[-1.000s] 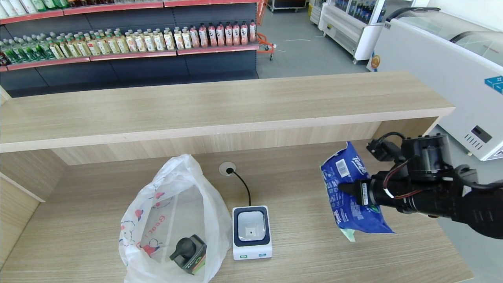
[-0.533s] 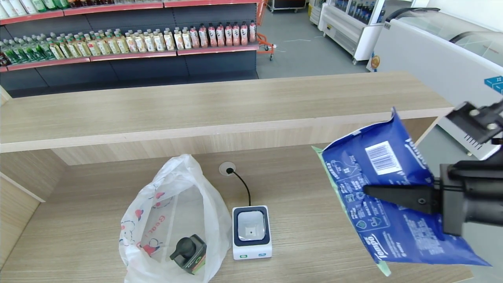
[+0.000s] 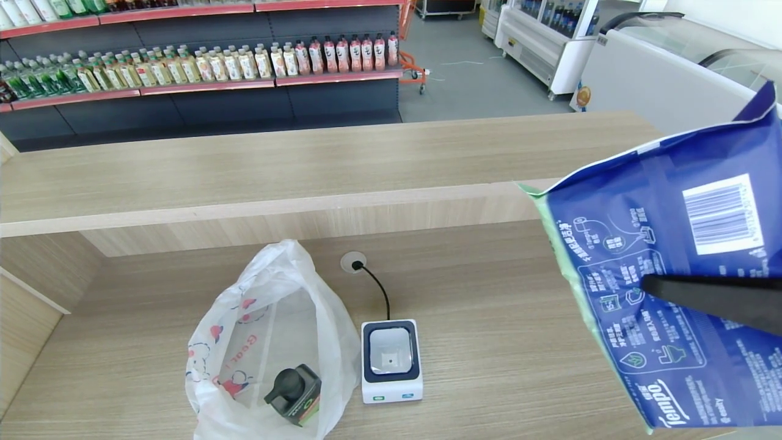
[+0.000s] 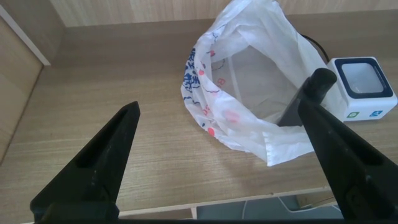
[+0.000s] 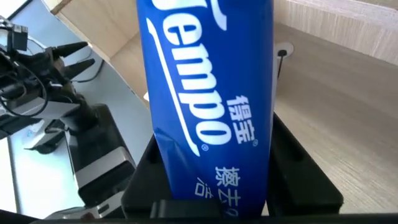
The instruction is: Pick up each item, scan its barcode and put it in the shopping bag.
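- The pack (image 3: 672,366) is being pinched by the right hand (image 5: 214,180) and held high over the right end of the surface (image 3: 489,318), well apart from the scanner (image 3: 391,360).
- Its barcode (image 3: 721,214) is being faced upward, away from the scanner glass, so turning is probably being called for next.
- A soft blue wrapper with a green edge and white print is being shown.
- The left hand (image 4: 227,93) is being held spread and empty short of the bag (image 3: 244,342).

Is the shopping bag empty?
No, not empty. The shopping bag stands open on the counter, and one small black item lies at its bottom.
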### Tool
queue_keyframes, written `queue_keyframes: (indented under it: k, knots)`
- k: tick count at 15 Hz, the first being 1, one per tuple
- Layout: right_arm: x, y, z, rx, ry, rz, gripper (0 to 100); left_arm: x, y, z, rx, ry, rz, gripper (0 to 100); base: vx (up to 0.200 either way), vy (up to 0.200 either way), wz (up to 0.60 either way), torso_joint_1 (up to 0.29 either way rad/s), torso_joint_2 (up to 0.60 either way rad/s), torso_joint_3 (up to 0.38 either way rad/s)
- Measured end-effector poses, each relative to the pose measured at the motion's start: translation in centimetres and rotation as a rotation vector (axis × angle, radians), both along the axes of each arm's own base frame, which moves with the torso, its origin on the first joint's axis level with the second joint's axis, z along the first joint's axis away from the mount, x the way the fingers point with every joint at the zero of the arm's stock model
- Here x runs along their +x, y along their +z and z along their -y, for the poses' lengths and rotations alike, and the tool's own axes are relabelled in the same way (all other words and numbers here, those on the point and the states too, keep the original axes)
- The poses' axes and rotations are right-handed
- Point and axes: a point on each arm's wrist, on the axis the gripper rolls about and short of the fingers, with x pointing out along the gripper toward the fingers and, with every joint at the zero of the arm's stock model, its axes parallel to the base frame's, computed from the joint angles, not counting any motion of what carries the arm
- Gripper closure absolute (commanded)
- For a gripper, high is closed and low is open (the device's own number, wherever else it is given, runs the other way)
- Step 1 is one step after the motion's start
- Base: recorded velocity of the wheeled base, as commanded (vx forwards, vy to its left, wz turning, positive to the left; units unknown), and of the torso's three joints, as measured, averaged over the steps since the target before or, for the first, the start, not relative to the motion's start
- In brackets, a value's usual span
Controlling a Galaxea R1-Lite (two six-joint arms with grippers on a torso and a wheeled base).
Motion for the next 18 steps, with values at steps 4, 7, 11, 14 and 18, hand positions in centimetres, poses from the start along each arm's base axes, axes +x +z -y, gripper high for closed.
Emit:
queue_keyframes:
  k: [4,7,11,14,18]
  knots:
    - [-0.3,0.6,-0.5,-0.008,0.046,0.05,100,0.0,0.0,0.0,0.0,0.0,0.0,0,0.0,0.0,0.0,0.0,0.0,0.0]
    - [-0.1,1.1,-1.2,-0.013,0.041,0.078,100,0.0,0.0,0.0,0.0,0.0,0.0,0,0.0,0.0,0.0,0.0,0.0,0.0]
    - [1.4,2.2,-3.2,0.053,-0.046,0.065,100,0.0,0.0,0.0,0.0,0.0,0.0,0,0.0,0.0,0.0,0.0,0.0,0.0]
    - [1.2,1.9,-5.3,0.083,0.048,0.023,100,0.0,0.0,0.0,0.0,0.0,0.0,0,0.0,0.0,0.0,0.0,0.0,0.0]
    - [-0.8,-0.7,-6.8,-0.021,0.263,0.001,100,0.0,0.0,0.0,0.0,0.0,0.0,0,0.0,0.0,0.0,0.0,0.0,0.0]
